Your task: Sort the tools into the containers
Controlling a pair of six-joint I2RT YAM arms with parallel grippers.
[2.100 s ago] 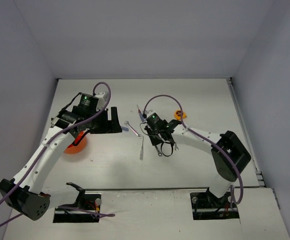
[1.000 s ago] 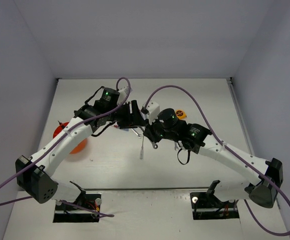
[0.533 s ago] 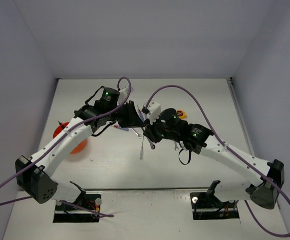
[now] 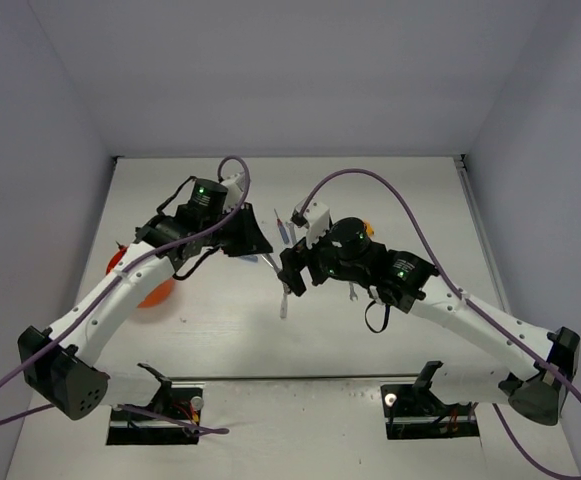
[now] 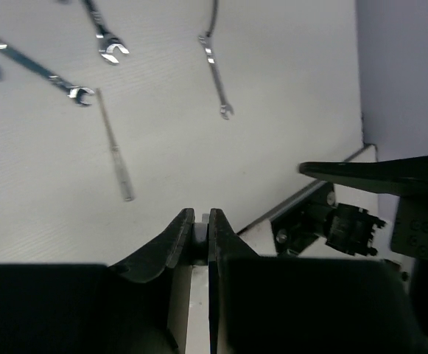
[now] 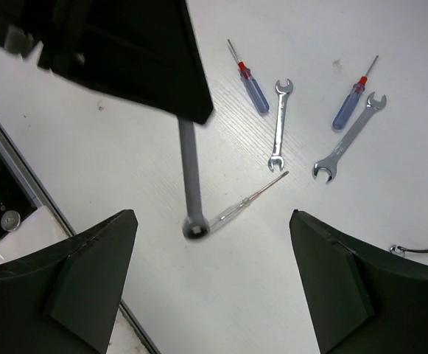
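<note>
Left pincer [image 5: 201, 217]: jaws pinched tight on a thin held wrench [image 6: 191, 177], which hangs shaft-down over the table [image 4: 220, 330].
Right pincer [image 6: 214, 280]: jaws spread wide, nothing between them; near the left pincer, at its 4 o'clock.
Orange-red tub [image 4: 148, 292]: table's 9 o'clock edge, partly under the left arm.
Loose on the table, right wrist view:
- first screwdriver [image 6: 252, 87], blue and red
- second screwdriver [image 6: 348, 108], the same colours
- first loose wrench [image 6: 280, 125], between the two
- second loose wrench [image 6: 350, 140], beside the second screwdriver
- clear-handled screwdriver [image 6: 244, 204], at 6 o'clock of the group

Yellow tape measure [image 4: 368, 228]: 2 o'clock of table centre, half hidden by the right arm.
</note>
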